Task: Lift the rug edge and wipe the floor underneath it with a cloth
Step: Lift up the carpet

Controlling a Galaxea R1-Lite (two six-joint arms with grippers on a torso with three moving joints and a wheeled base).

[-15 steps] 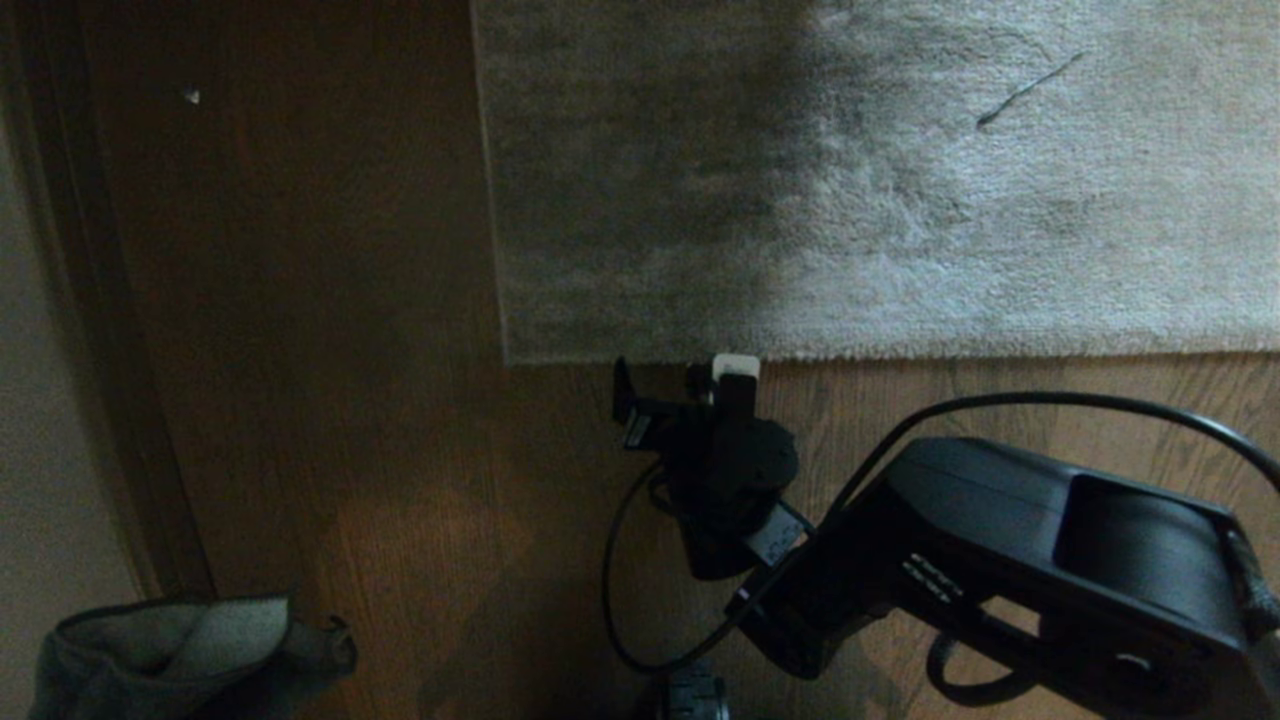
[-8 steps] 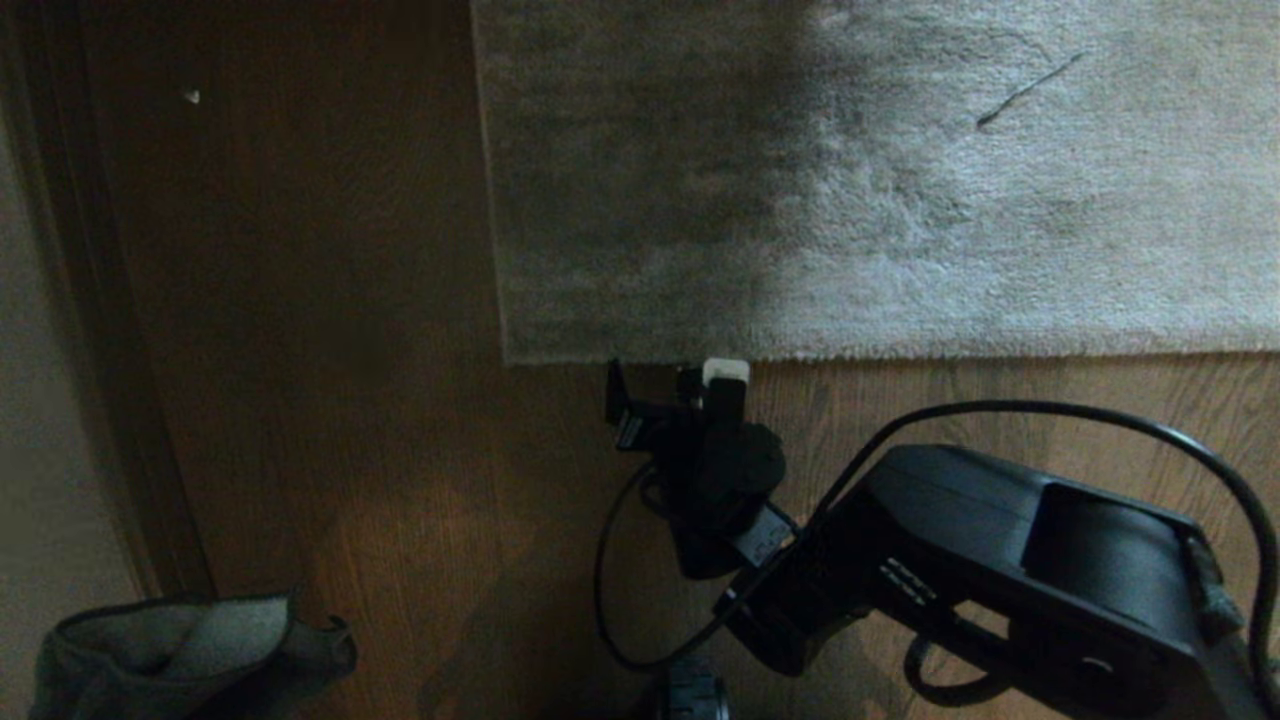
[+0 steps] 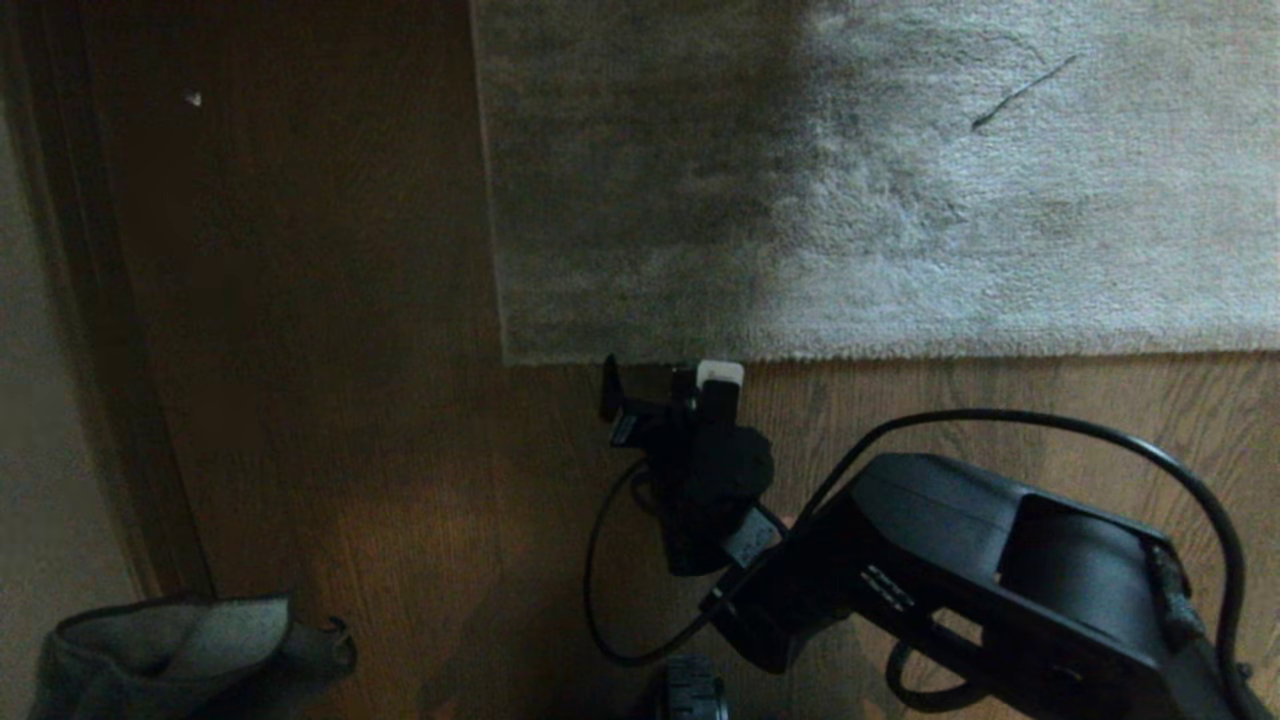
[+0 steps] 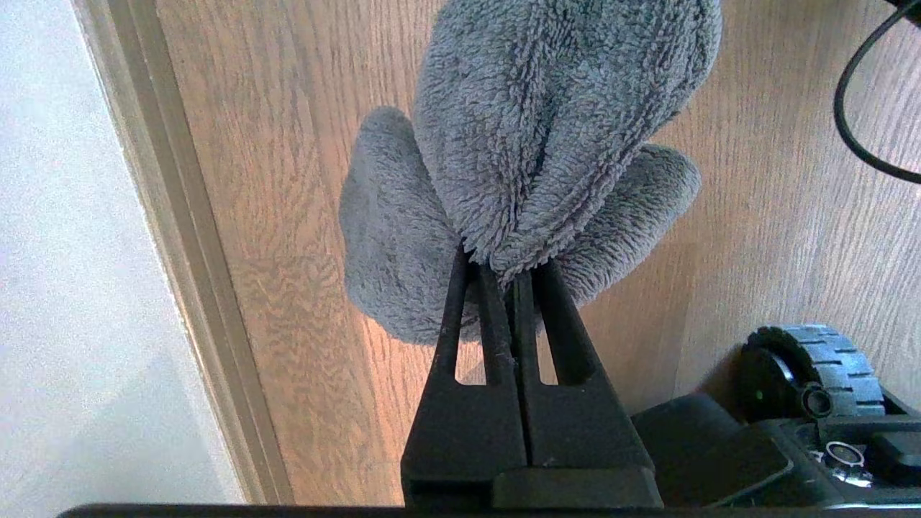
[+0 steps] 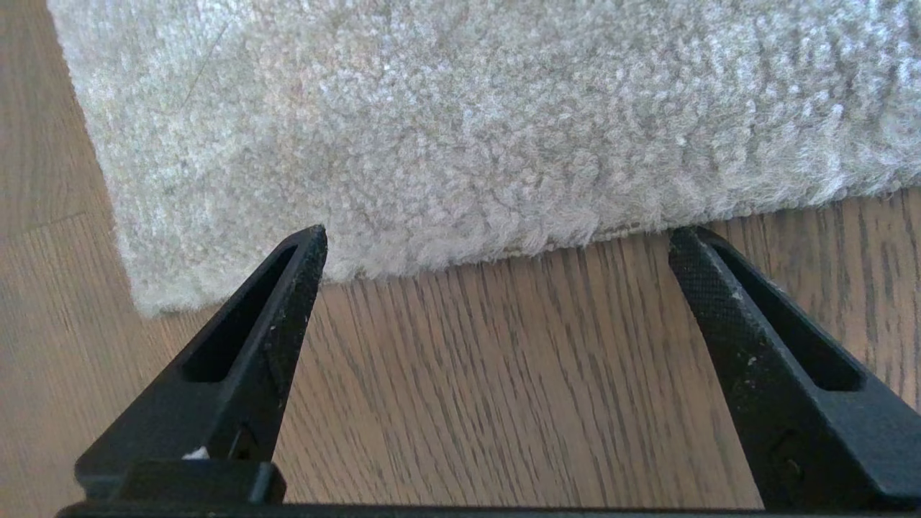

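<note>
Rug (image 3: 880, 180), light grey short pile, lay flat on the wood-plank floor (image 3: 350, 450), its near hem running straight across the head view and its corner (image 5: 144, 302) down on the planks. Right gripper (image 5: 496, 244) sat low at that hem close to the corner, jaws spread wide, both fingertips (image 5: 306, 248) at the pile edge with bare floor between them; nothing gripped. Right arm (image 3: 1000, 560) reached in from the lower right, black cable (image 3: 1050, 425) looping over it. Cloth (image 4: 532, 158), dark grey and fluffy, hung bunched from the left gripper (image 4: 507, 270), whose jaws were pinched tight on it, well apart from the rug, near the baseboard (image 4: 180, 252). A base wheel (image 4: 813, 367) showed beside it.
</note>
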